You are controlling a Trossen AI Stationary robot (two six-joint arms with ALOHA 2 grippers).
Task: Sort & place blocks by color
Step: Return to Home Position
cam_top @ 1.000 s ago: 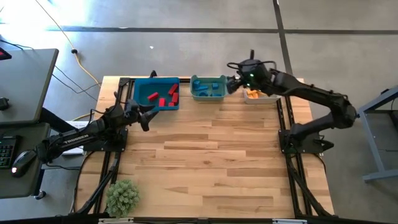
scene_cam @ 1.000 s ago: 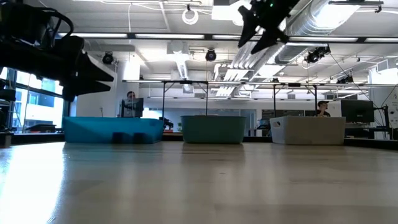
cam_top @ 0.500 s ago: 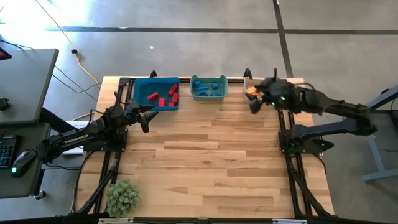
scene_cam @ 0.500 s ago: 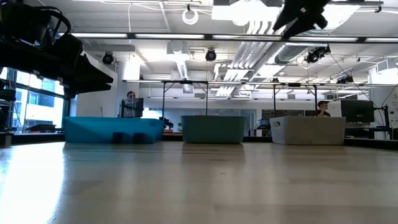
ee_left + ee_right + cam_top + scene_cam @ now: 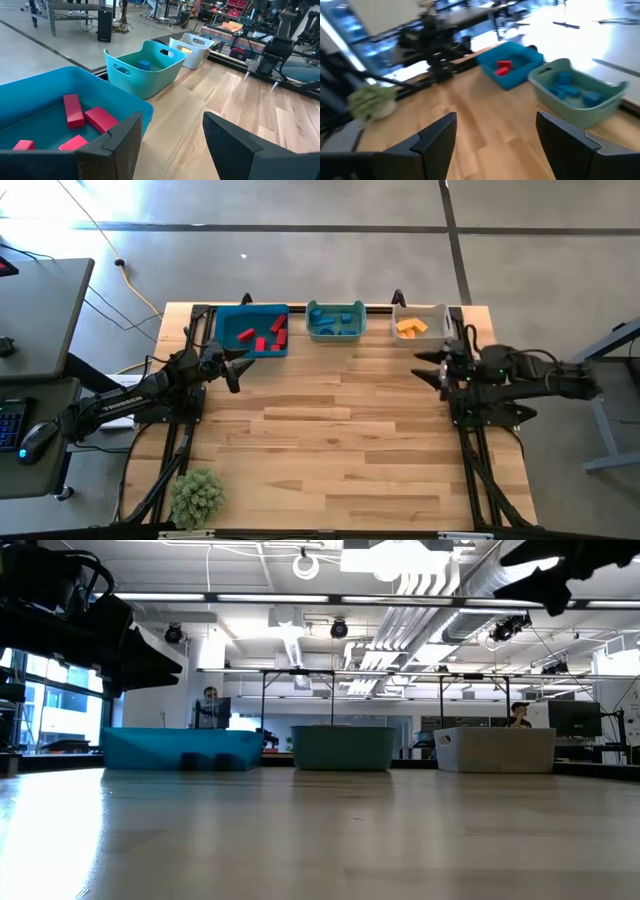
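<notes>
From above, the wooden surface (image 5: 330, 440) carries three bins in a row along its far edge. The blue bin (image 5: 228, 320) on the left holds the red blocks (image 5: 270, 340). The teal bin (image 5: 312, 308) in the middle holds the blue blocks (image 5: 345, 318). The white-grey bin (image 5: 432, 335) on the right holds the orange blocks (image 5: 407, 328). No block lies on the bare wood. The left claw (image 5: 240, 369) hovers just near of the blue bin, partly open with nothing in it. The right claw (image 5: 422, 366) hangs over the right edge, just near of the white-grey bin, likewise parted and empty. A plant (image 5: 197, 497) sits at the near left corner.

At surface level the three bins stand side by side at the far edge, and their walls hide the blocks. The right claw (image 5: 510, 572) is high at the upper right, well clear of the wood. Two people show in the room behind.

The left wrist camera looks past its two separated fingers (image 5: 120, 145) into the blue bin, where the red blocks (image 5: 102, 120) lie flat. One blue block (image 5: 145, 64) shows in the teal bin beyond.

The right wrist camera shows its own fingers (image 5: 440, 135) apart, gripping nothing. The teal bin (image 5: 540, 80) and the blue bin (image 5: 520, 75) lie ahead across the wood.
</notes>
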